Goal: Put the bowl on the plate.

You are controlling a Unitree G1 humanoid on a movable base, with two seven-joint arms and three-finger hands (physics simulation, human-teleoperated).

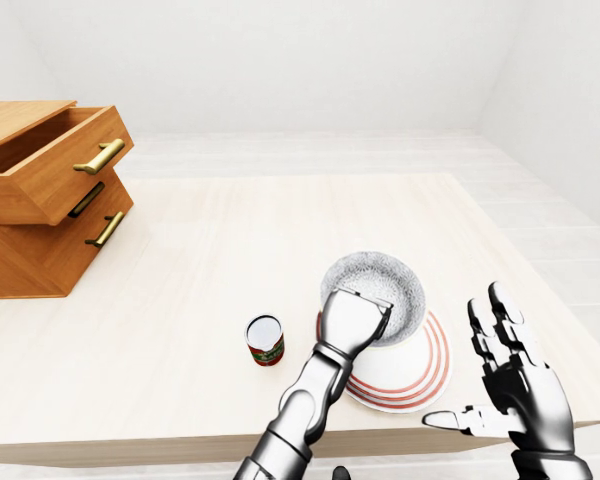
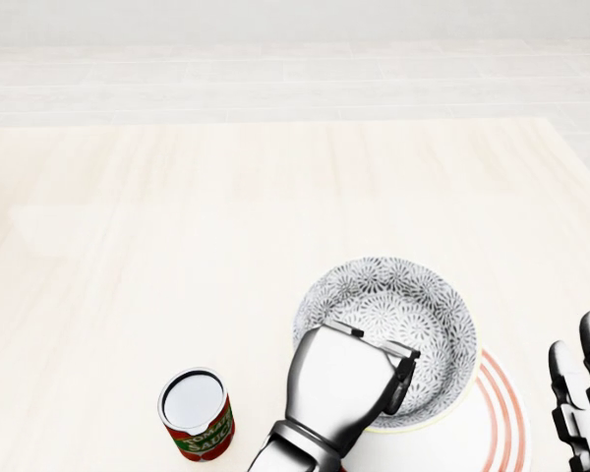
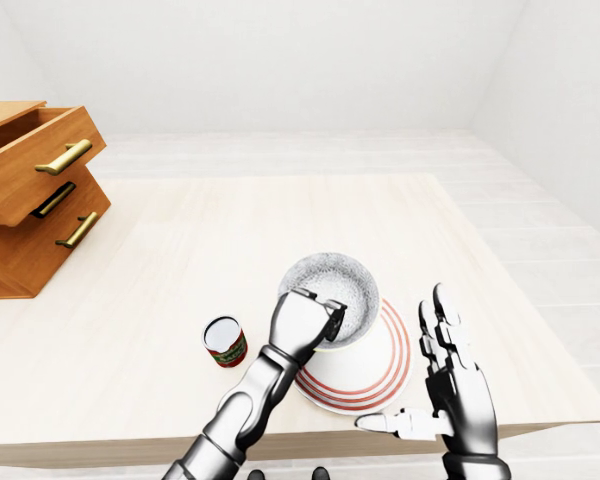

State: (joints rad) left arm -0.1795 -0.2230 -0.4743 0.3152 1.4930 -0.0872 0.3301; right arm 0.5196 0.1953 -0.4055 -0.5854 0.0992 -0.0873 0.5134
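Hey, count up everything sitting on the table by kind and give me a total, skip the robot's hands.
Bowls: 1, the patterned grey bowl, held at its rim by the left hand
Plates: 1, the red-ringed plate
Cans: 1, the tomato sauce can
Drawer units: 1, the wooden drawer unit, top drawer open
Total: 4
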